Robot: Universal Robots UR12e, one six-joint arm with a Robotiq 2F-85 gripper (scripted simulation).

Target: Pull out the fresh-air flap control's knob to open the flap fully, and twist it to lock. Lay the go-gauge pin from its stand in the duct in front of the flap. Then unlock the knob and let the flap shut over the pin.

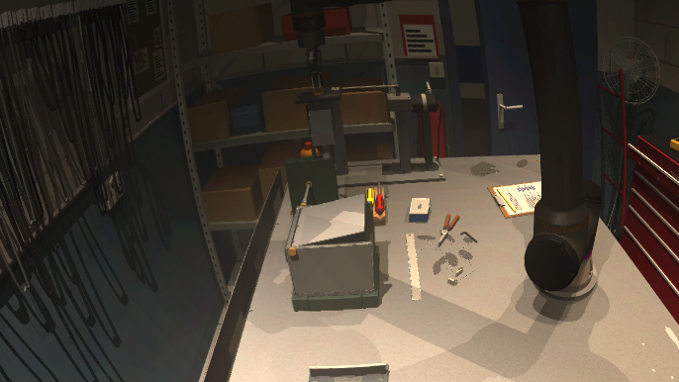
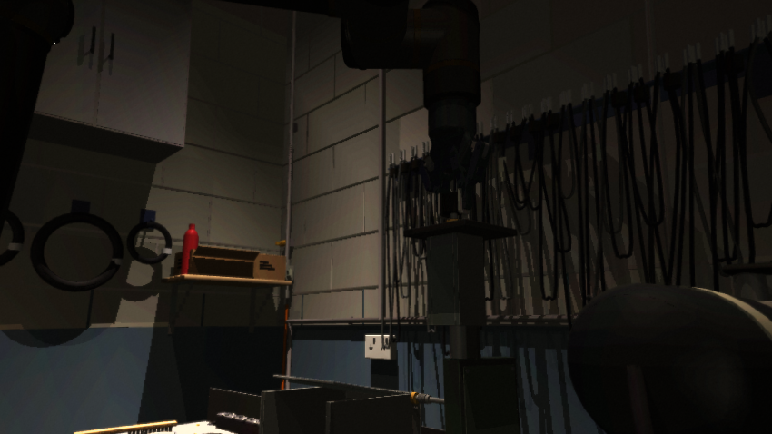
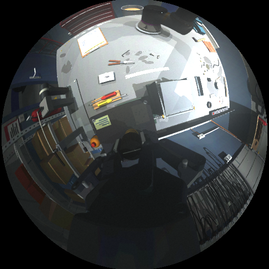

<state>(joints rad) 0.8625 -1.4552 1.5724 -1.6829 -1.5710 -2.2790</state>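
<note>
The fresh-air flap control's knob (image 1: 315, 90) is a small amber knob on top of a tall grey post (image 1: 321, 123) at the back of the bench. I grip this knob from straight above with my gripper (image 1: 315, 85), closed on it. The grey flap (image 1: 336, 220) lies low and sloped over the grey duct box (image 1: 332, 264) in front of the post. A rod (image 1: 303, 198) runs from the box to the dark green base (image 1: 312, 179). I cannot tell where the go-gauge pin is. In the wrist camera the knob (image 3: 131, 144) sits between my fingers.
The bench's left edge (image 1: 252, 267) runs close beside the duct box. Behind the post stand metal shelves with cardboard boxes (image 1: 277, 109). A grey stand (image 1: 413, 128) rises right of the post. Screwdrivers (image 1: 376, 203), a ruler (image 1: 413, 264), pliers (image 1: 448, 227) and a clipboard (image 1: 514, 198) lie on the bench.
</note>
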